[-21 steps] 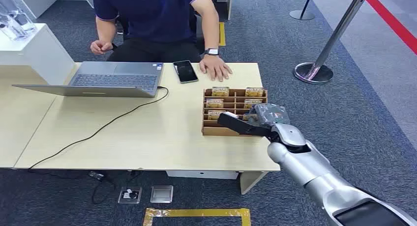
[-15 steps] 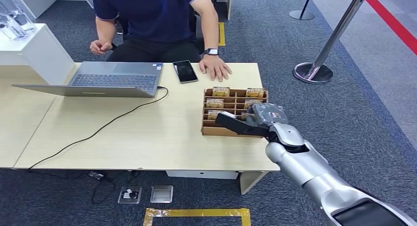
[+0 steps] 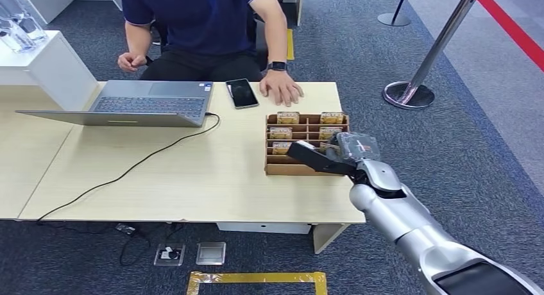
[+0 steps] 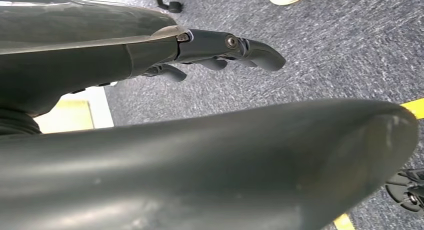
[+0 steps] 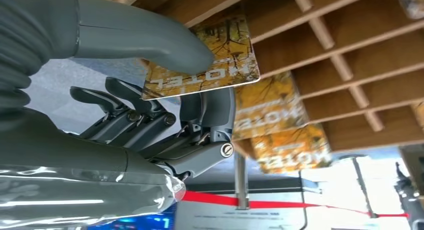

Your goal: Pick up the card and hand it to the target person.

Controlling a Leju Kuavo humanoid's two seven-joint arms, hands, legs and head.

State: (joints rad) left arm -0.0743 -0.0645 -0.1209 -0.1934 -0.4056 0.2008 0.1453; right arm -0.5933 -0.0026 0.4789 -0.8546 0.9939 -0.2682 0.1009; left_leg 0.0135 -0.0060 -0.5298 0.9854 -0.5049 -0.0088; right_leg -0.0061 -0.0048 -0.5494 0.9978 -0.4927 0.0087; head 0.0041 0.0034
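Note:
My right hand (image 3: 330,155) hovers over the near right part of the wooden card box (image 3: 301,170) on the desk. In the right wrist view its thumb (image 5: 150,40) and a dark finger pinch a yellow hotel card (image 5: 220,65), which is out of its slot, just clear of the box dividers (image 5: 320,35). More yellow cards (image 5: 270,110) stand in slots beside it, and others (image 3: 287,118) sit in the far row. The seated person (image 3: 205,19) is across the desk with one hand (image 3: 282,90) flat on it beyond the box. My left hand (image 4: 220,50) hangs over carpet, holding nothing, fingers apart.
A black phone (image 3: 242,93) lies near the person's hand. An open laptop (image 3: 147,102) stands on the left of the desk, its cable (image 3: 147,157) trailing across the top. A stanchion base (image 3: 409,94) and red barrier belt are on the right.
My right hand has shifted slightly away from me and to the right over the box, still holding the card. The person has stayed put.

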